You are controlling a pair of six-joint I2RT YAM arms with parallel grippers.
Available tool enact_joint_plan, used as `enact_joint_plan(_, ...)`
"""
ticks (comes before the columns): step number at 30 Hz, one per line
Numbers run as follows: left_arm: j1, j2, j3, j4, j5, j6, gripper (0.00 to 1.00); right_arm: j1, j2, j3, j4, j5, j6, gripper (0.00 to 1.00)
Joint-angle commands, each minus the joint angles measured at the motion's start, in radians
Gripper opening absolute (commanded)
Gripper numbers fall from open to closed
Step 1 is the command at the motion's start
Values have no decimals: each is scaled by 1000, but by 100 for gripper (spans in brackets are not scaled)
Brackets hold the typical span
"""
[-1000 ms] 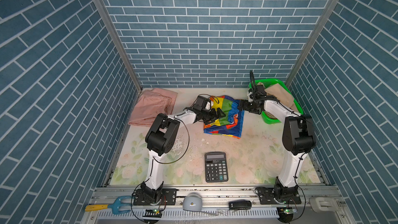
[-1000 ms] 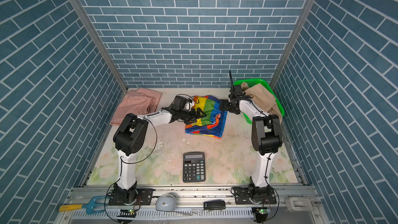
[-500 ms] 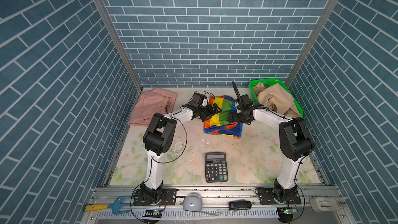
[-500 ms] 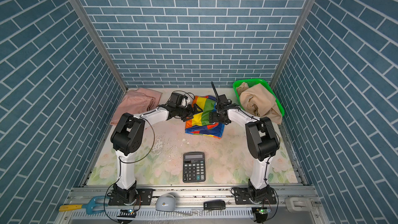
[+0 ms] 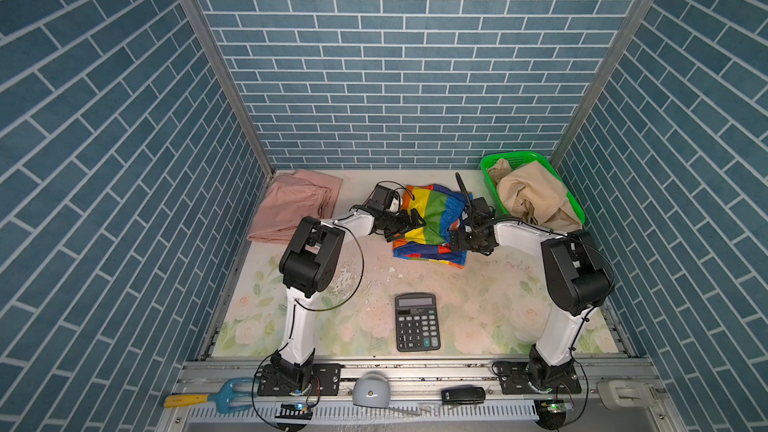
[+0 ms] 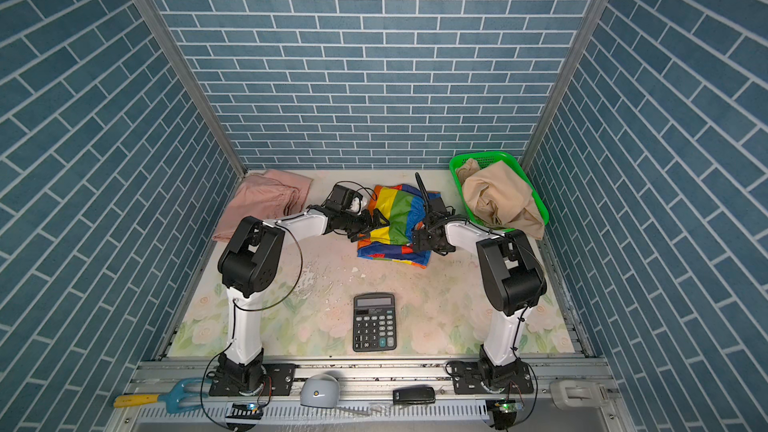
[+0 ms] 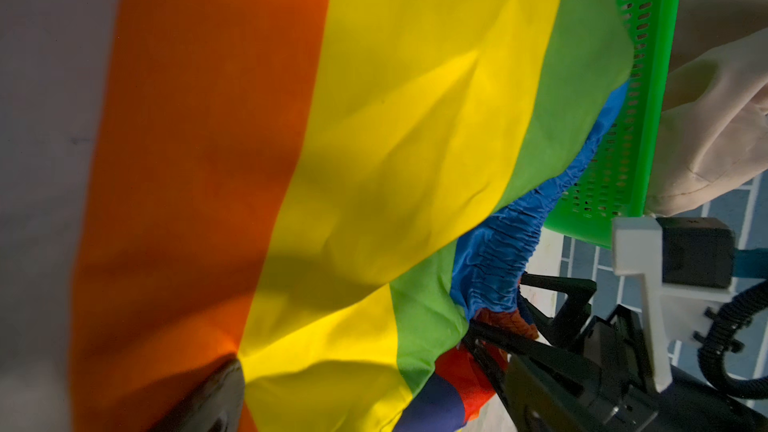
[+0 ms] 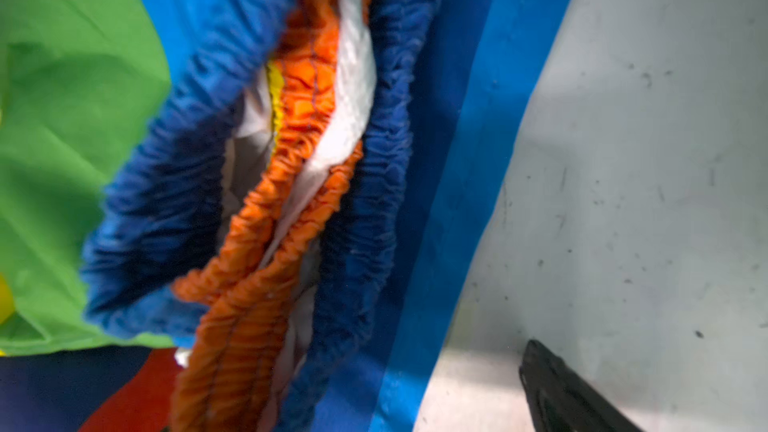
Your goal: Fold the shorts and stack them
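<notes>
**Both pincers spread wide at the rainbow shorts**

My left pincer (image 5: 409, 224) stands wide open with nothing in it, low over the left side of the rainbow-striped shorts (image 5: 432, 218). They lie bunched on the tabletop (image 5: 478, 297), midway along its far edge. My right pincer (image 5: 452, 240) is spread wide too, at their right side. The left wrist view shows its fingers (image 7: 557, 283) either side of the gathered waistband (image 7: 498, 243), not closed on it. The pink shorts (image 5: 295, 209) lie in the far left corner. The beige shorts (image 5: 532, 197) sit heaped in the green basket (image 5: 487, 164) in the far right corner, spilling over its near rim.
</notes>
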Motion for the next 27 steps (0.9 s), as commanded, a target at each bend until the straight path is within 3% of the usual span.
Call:
enact_joint_plan(1,14,-55,121,-206,-114,196,100,-5,-44,-8,-53,-26,16,98)
enact_joint_plan(5,25,-21,279,-401,-210,358,100,-21,-93,19,-71,-48,14,98)
enact_joint_plan(11,36,100,408,-506,-235,450,100,-41,-152,26,-85,-63,14,98)
enact_joint_plan(21,37,239,487,-518,-183,476,99,-75,-220,-18,-79,-117,19,98)
enact_joint_plan(27,36,287,489,-507,-113,458,85,-90,-224,-13,-81,-123,18,98)
